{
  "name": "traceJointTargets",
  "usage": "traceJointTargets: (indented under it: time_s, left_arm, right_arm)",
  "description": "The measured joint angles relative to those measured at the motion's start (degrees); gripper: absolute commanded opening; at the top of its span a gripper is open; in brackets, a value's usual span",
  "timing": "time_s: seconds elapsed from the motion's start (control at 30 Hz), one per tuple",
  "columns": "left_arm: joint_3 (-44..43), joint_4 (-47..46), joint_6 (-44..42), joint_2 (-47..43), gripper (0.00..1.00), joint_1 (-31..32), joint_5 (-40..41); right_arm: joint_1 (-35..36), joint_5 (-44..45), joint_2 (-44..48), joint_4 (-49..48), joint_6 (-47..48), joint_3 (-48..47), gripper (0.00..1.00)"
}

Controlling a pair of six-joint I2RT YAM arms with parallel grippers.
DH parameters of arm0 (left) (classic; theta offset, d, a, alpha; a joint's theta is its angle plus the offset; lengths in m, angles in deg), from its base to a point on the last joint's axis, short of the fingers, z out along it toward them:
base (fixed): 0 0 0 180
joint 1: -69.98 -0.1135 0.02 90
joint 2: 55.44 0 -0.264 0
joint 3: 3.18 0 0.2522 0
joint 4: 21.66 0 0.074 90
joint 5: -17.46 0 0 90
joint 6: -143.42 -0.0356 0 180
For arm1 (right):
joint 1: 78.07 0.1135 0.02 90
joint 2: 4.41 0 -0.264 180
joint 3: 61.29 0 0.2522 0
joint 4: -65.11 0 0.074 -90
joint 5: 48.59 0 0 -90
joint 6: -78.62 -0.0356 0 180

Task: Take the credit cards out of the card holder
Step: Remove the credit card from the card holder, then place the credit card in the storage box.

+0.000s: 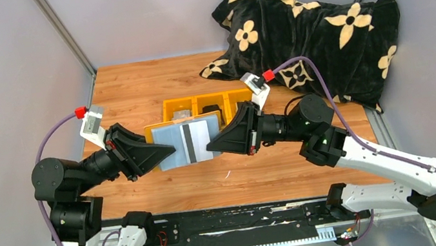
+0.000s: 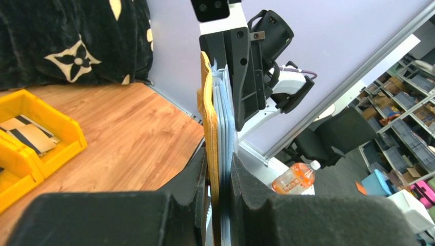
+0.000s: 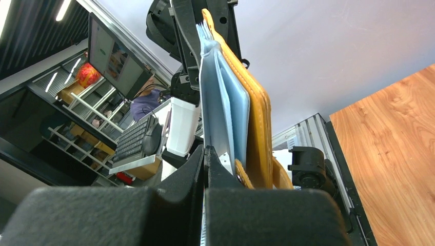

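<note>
Card holder (image 1: 171, 144) is mustard-yellow outside with grey-blue pocket leaves inside, and it's hanging opened up in the air between the two grippers. Left gripper (image 1: 163, 154) is clamped on the edge at its fingertips. The right gripper (image 1: 212, 145) has its jaws pressed fully together at the opposite edge, though I can't tell if a card is actually caught in them. Overhead you get a pale credit card (image 1: 191, 141) with a black stripe facing up. The wrist cams miss that, they only see the holder edge-on. Left wrist cam also catches the yellow tray (image 2: 72, 136) off to one side of its fingers.
</note>
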Motion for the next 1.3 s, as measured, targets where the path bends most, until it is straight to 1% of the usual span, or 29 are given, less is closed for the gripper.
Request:
traceJointTargets:
  time_s: [0.3,0.47,0.63,0.83,0.97,1.0,1.17,1.23,1.3]
  left_arm:
    - [-0.4,-0.3,0.7,0.0,0.0,0.0,0.0]
    - [-0.4,0.7,-0.5,0.0,0.0,0.0,0.0]
    - [-1.2,3.7,-3.5,0.0,0.0,0.0,2.0]
    - [-1.9,6.4,-6.4,0.0,0.0,0.0,3.7]
    - [-2.4,7.2,-7.4,0.2,0.0,0.0,3.6]
    - [-2.5,7.3,-7.4,0.2,0.0,0.0,3.6]
    - [-2.6,5.5,-6.3,0.2,0.0,0.0,1.7]
    - [-2.6,4.4,-5.4,0.2,0.0,0.0,0.6]
    - [-2.6,3.2,-4.5,0.2,0.0,0.0,-0.5]
  right_arm:
    - [-0.1,2.0,2.3,3.7,3.1,0.3,0.0]
    - [-0.4,4.2,5.5,9.7,6.9,0.3,0.0]
    - [-2.7,6.3,9.5,16.4,10.2,0.3,0.0]
    - [-8.4,8.6,13.3,25.0,12.9,-0.1,0.0]
    - [-13.1,11.8,13.6,33.1,16.1,-2.1,0.0]
    - [-15.3,13.0,13.0,35.7,17.2,-3.0,0.0]
    - [-24.1,16.2,7.8,42.2,20.3,-4.8,0.0]
    - [-26.1,16.9,5.4,43.5,21.2,-4.8,0.0]
    - [-28.3,18.4,0.8,45.1,22.7,-4.9,0.0]
